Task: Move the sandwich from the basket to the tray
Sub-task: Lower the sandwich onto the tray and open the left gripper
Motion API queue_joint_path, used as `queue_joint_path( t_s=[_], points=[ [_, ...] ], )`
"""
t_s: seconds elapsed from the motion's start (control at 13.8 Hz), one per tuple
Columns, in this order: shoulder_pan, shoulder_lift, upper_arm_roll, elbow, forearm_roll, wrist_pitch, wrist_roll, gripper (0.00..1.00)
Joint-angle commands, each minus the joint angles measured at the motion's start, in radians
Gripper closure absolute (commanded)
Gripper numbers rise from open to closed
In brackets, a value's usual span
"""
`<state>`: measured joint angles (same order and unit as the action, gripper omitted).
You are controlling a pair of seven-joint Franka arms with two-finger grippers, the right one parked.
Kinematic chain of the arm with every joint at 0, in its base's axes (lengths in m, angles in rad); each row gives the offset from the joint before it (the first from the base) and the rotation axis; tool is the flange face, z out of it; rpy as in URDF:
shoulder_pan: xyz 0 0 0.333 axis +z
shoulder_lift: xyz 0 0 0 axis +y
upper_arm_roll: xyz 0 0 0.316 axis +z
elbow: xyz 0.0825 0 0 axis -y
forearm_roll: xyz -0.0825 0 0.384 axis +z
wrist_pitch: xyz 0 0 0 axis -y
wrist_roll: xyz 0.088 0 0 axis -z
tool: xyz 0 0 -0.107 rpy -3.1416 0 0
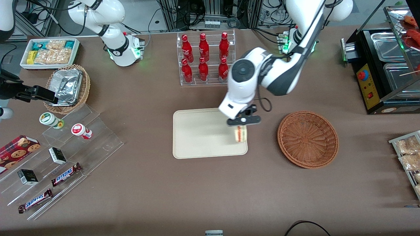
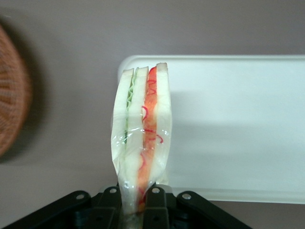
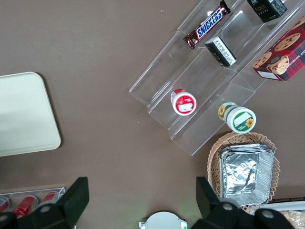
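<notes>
- The tool (image 1: 241,126) is clamped on the sandwich (image 2: 142,143), which hangs wrapped high over the tray (image 1: 200,134), at its edge nearest the basket (image 1: 307,139).
- Step in hand, I judge: the carry is still under way and the set-down is pending.
- Next move calls for lowering, then parting the fingers.
- Basket is empty beside the tool; the bottle rack (image 1: 205,59) stands farther off on the counter (image 1: 157,190); nothing blocks the way.
</notes>
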<state>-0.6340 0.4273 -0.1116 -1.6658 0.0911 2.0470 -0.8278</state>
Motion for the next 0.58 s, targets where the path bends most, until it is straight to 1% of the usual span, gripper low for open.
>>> queue_joint_path(
  t_s=[0.0,0.22,0.51],
  points=[
    [-0.104,0.138,0.017,0.121,0.016,-0.002,-0.057,1.0],
    [-0.13,0.18,0.017,0.121,0.016,0.111,-0.053,1.0],
    [-0.154,0.221,0.018,0.116,0.021,0.193,-0.054,1.0]
  ],
)
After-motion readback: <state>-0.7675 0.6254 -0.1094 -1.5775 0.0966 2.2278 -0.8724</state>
